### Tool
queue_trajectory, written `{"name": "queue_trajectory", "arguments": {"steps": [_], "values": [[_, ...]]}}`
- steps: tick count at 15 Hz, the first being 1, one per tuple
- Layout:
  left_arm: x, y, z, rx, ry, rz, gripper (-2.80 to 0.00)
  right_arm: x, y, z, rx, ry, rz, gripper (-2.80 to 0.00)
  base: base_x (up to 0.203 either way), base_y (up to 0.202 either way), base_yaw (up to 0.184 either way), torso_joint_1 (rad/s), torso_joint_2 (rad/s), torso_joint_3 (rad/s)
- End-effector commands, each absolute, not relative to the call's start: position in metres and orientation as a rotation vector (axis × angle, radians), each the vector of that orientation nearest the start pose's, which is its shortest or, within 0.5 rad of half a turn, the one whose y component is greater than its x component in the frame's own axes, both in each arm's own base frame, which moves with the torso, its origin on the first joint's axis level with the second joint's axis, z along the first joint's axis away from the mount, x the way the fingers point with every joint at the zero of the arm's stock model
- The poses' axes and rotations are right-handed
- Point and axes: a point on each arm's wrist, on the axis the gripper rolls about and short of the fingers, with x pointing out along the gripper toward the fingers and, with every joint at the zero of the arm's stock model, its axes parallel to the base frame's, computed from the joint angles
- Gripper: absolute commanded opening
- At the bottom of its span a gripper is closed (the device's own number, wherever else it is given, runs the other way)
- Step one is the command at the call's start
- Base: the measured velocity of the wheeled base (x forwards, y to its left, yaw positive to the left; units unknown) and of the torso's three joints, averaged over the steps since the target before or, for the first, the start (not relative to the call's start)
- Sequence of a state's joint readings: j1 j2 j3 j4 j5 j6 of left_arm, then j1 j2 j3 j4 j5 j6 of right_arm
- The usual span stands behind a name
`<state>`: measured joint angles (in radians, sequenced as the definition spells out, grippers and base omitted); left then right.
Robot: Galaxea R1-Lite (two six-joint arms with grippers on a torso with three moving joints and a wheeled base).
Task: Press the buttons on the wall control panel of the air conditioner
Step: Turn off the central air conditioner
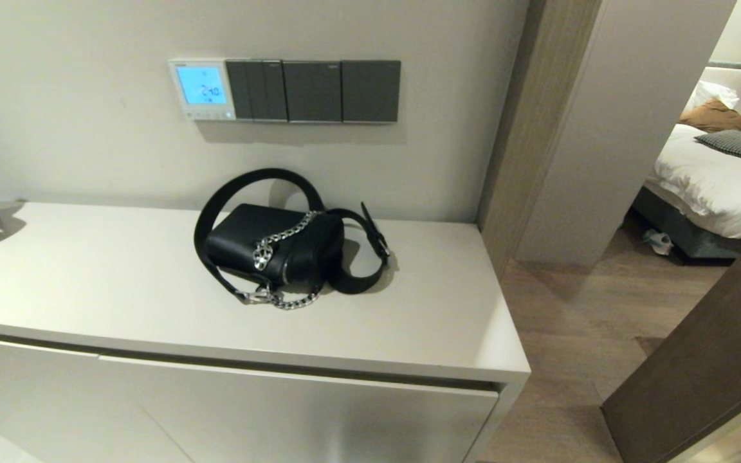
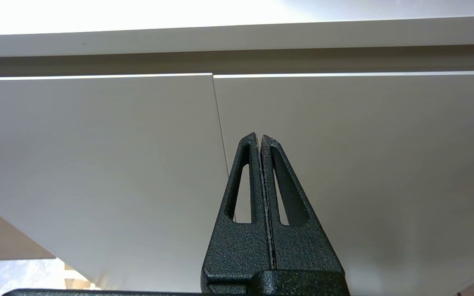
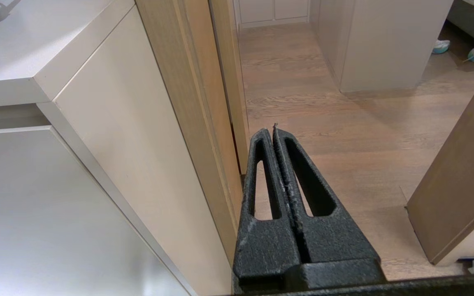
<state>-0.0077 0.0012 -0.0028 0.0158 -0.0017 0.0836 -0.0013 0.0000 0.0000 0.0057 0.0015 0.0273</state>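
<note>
In the upper left of the head view, the air conditioner's wall control panel [image 1: 202,90] glows with its buttons [image 1: 206,116] unreached, and I judge pressing not begun: left gripper [image 2: 260,137] and right gripper [image 3: 273,130] hang low, fingers clenched empty.

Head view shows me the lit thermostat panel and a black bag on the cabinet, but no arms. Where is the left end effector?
Observer: The left end effector is shut, low in front of the cabinet doors, below the top's edge and near the seam between them.
Operator: And the right one?
Observer: The right end effector is shut too, out beside the cabinet's side panel, over the wooden floor by the doorway.
</note>
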Motion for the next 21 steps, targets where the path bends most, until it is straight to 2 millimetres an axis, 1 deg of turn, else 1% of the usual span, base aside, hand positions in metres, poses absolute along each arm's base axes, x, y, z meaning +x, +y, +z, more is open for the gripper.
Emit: {"name": "queue_trajectory", "arguments": {"steps": [1,3,4,6,8,9,11,13,14,18,19,21], "values": [[-0.023,0.000,0.075,0.082,0.012,-0.010,-2.80,-0.023,0.000,0.075,0.028,0.008,0.000,-2.80,0.000,0.000,0.000,0.000,0.00,0.000],[-0.023,0.000,0.076,0.078,0.009,-0.010,-2.80,-0.023,0.000,0.074,0.028,0.009,0.000,-2.80,0.000,0.000,0.000,0.000,0.00,0.000],[-0.025,0.000,0.080,0.078,-0.005,-0.009,-2.80,-0.023,0.000,0.074,0.028,0.009,0.001,-2.80,0.000,0.000,0.000,0.000,0.00,0.000],[-0.031,0.000,0.097,0.079,-0.052,-0.008,-2.80,-0.023,0.000,0.074,0.028,0.009,0.000,-2.80,0.000,0.000,0.000,0.000,0.00,0.000],[-0.037,0.000,0.114,0.080,-0.047,-0.026,-2.80,-0.023,0.000,0.074,0.028,0.009,0.000,-2.80,0.000,0.000,0.000,0.000,0.00,0.000],[-0.036,-0.001,0.126,0.080,-0.033,-0.054,-2.80,-0.023,0.000,0.074,0.028,0.009,0.000,-2.80,0.000,0.000,0.000,0.000,0.00,0.000],[-0.026,-0.001,0.151,0.076,0.009,-0.084,-2.80,-0.023,0.000,0.074,0.028,0.009,0.001,-2.80,0.000,0.000,0.000,0.000,0.00,0.000],[-0.009,-0.002,0.181,0.058,0.040,-0.098,-2.80,-0.023,0.000,0.075,0.028,0.008,0.000,-2.80,0.000,0.000,0.000,0.000,0.00,0.000],[0.006,-0.002,0.197,0.047,0.063,-0.103,-2.80,-0.023,0.000,0.074,0.028,0.009,0.000,-2.80,0.000,0.000,0.000,0.000,0.00,0.000],[0.073,-0.004,0.271,-0.035,0.070,-0.154,-2.80,-0.023,0.000,0.075,0.028,0.008,0.000,-2.80,0.000,0.000,0.000,0.000,0.00,0.000],[0.089,-0.005,0.285,-0.058,0.068,-0.180,-2.80,-0.023,0.000,0.074,0.028,0.009,0.000,-2.80,0.000,0.000,0.000,0.000,0.00,0.000],[0.125,-0.009,0.305,-0.093,0.091,-0.256,-2.80,-0.023,0.000,0.075,0.028,0.009,0.001,-2.80,0.000,0.000,0.000,0.000,0.00,0.000]]}}
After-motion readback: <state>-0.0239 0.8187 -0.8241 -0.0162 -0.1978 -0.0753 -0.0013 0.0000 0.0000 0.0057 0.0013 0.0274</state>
